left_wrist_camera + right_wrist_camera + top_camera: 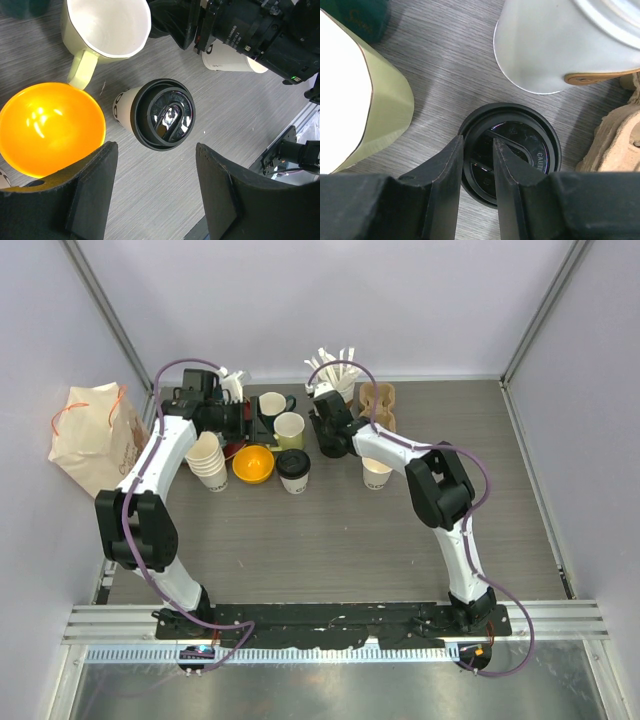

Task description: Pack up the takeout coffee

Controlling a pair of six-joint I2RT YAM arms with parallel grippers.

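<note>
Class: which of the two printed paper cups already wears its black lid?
The cup beside the orange bowl; the other cup, further right, stands lidless.

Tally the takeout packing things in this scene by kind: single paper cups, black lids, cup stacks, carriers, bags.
Single paper cups: 2
Black lids: 2
Cup stacks: 1
Cardboard carriers: 1
Paper bags: 1
Total: 7

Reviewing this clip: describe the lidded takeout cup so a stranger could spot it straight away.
On the table, find the orange bowl left of centre. Just to its right stands the lidded paper cup: its black lid marks it out from the open-topped paper cup further right and the pale yellow mug behind.
</note>
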